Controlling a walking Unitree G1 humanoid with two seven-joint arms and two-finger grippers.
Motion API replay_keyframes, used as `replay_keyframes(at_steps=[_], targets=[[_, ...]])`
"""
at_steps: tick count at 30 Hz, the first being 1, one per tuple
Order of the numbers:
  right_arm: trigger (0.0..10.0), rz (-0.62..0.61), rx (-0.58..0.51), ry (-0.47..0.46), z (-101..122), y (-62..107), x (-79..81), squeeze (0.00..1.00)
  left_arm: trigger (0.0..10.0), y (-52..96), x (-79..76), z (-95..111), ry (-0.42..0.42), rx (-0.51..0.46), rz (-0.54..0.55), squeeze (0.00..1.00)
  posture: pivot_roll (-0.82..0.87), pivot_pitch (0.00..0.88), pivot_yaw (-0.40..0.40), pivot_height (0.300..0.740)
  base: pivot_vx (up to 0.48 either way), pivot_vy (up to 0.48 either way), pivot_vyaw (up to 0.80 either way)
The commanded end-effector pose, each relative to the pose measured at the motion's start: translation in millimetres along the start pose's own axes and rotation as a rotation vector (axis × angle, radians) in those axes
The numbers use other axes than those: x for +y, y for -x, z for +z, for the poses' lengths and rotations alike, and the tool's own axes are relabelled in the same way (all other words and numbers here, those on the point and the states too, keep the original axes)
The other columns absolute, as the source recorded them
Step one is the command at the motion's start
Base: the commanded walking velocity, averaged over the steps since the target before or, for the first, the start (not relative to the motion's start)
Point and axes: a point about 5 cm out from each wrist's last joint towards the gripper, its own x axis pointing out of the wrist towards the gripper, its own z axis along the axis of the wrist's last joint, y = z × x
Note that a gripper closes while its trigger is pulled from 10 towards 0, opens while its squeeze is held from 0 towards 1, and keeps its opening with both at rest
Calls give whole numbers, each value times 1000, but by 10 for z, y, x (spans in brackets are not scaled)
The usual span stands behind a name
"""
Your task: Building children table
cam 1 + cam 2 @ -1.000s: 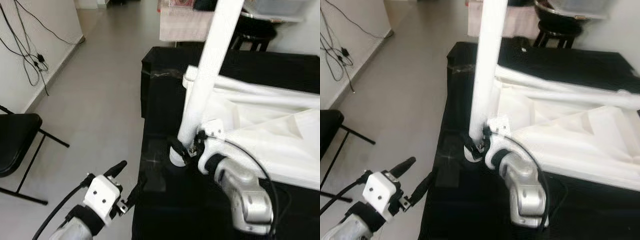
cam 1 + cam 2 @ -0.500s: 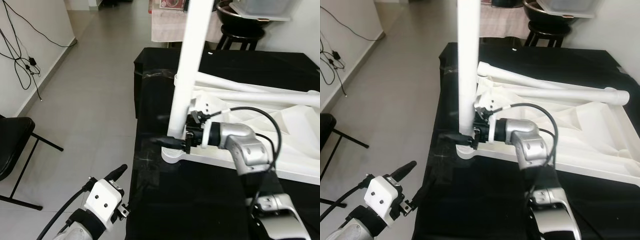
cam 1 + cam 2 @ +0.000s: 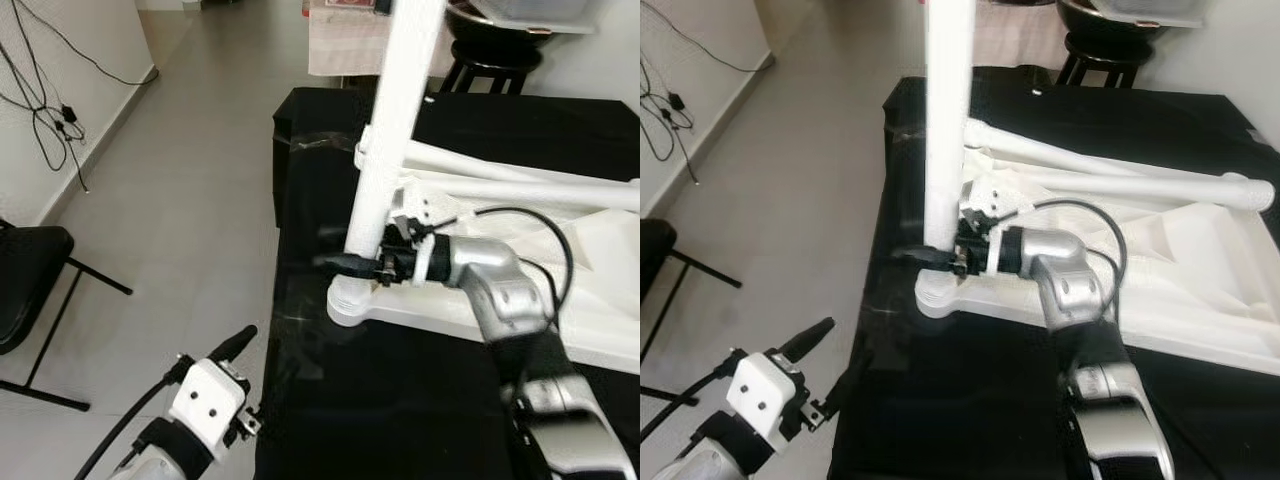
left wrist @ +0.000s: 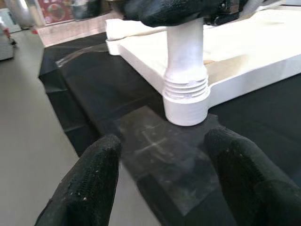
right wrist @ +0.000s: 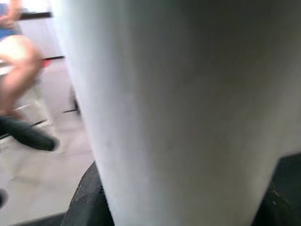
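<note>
Head views: the right end effector [image 3: 372, 267], its two black fingers closed around the lower part of the upright white plastic table leg [image 3: 392, 140], just above the ribbed collar where the leg enters the corner socket of the inverted white plastic child's tabletop [image 3: 1200, 300]. The tabletop lies underside-up on the black-covered bench [image 3: 970, 400], its socket corner near the bench's left edge. Two further white tubular legs [image 3: 1110, 185] lie across the tabletop, behind the upright one. A patch of clear tape [image 4: 160, 155] is stuck to the black cover just in front of the socket.

The left end effector [image 3: 245, 375] hovers off the bench's left front edge, over the grey tiled floor [image 3: 190, 190], fingers spread apart and holding nothing; its wrist view looks between its fingertips [image 4: 89, 183] toward the socket. A black folding chair [image 3: 30, 290] stands at far left, beside a white wall with dangling black cables [image 3: 50, 110].
</note>
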Motion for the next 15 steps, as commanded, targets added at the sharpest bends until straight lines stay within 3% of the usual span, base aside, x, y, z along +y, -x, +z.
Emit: replay_keyframes(at_steps=[1, 3, 4, 5, 6, 7, 8, 9, 15], targets=[[0, -181, 46, -72, -141, 102, 47, 0, 10000, 6, -19, -15, 13, 6, 1, 0, 23, 215, -80, 740, 0, 0, 0], [0, -330, 52, -119, -205, 171, 112, 0, 10000, 3, -10, -16, 12, 5, 2, 0, 23, 215, -80, 740, 0, 0, 0], [0, -348, 53, -127, -215, 176, 115, 0, 10000, 3, -9, -16, 12, 5, 3, 0, 23, 215, -80, 740, 0, 0, 0], [0, -545, 118, -133, -385, 146, 350, 0, 10000, -9, 1, -15, 11, 2, 2, 0, 5, 211, -62, 740, 0, 0, 0], [0, -545, 118, -133, -385, 146, 350, 0, 10000, -9, 1, -15, 11, 2, 2, 0, 5, 211, -62, 740, 0, 0, 0], [0, -715, 161, -137, -462, 182, 521, 0, 10000, -19, 9, -13, 9, 0, 1, 0, 5, 211, -62, 740, 0, 0, 0], [0, -715, 161, -137, -462, 182, 521, 0, 10000, -19, 9, -13, 9, 0, 1, 0, 5, 211, -62, 740, 0, 0, 0], [0, -849, 187, -132, -506, 176, 692, 0, 10000, -40, 15, -26, 8, -2, 0, 0, 8, 188, -57, 740, 0, 0, 0], [0, -753, 172, -122, -492, -27, 646, 0, 10000, -61, 33, -53, 0, -1, 10, 0, 12, 181, -72, 740, 0, 0, 0]])
